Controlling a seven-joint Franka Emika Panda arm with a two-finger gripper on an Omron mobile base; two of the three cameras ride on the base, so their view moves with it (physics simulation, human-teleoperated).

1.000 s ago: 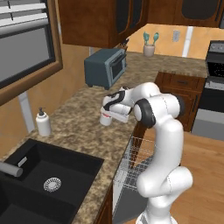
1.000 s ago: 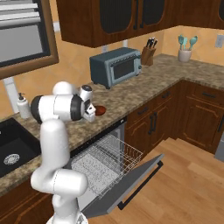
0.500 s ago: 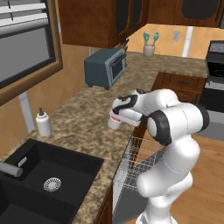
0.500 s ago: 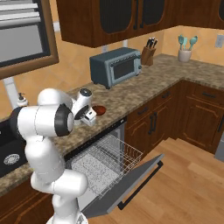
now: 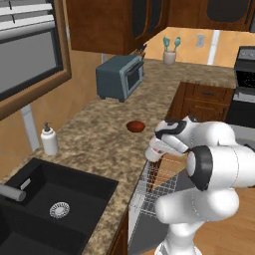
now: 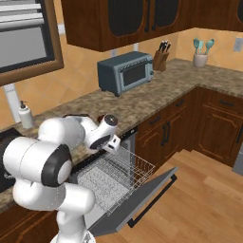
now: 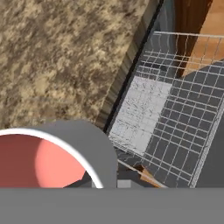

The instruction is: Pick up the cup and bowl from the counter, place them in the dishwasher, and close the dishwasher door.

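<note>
While the bowl (image 5: 135,126) sits on the counter (image 5: 94,144) near its front edge, the gripper (image 5: 155,151) is closed on the cup (image 5: 154,155), holding it over the counter's edge above the wire rack (image 6: 115,172). Dishwasher door (image 6: 137,200) hangs open, rack pulled out. Toaster oven (image 6: 126,72) stands farther back.

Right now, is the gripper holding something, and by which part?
Yes: the gripper holds the small pale cup with red inside by its rim, above the counter's edge.
</note>
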